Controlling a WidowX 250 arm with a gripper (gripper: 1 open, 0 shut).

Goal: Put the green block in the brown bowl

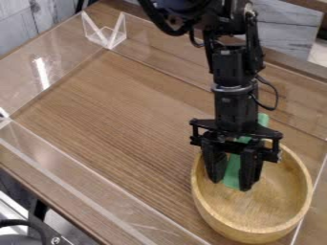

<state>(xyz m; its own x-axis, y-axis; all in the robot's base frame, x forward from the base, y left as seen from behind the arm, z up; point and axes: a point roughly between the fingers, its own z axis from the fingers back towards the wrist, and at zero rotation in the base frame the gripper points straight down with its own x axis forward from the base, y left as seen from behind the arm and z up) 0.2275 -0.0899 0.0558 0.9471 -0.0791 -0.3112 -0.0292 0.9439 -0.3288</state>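
A light tan wooden brown bowl [274, 215] sits at the table's near right corner. The black arm reaches down into it from above. My gripper [236, 175] hangs just over the bowl's left inner part, its black fingers [254, 170] shut on the green block [228, 168], which shows as a bright green strip between them. A bit of green also shows behind the wrist, beside the cable. The block's lower end is partly hidden by the fingers, and I cannot tell whether it touches the bowl's floor.
The wood-grain table [121, 110] is enclosed by low clear acrylic walls [45, 67]. A clear triangular stand [105, 31] sits at the back left corner. The bowl is close to the right and front walls.
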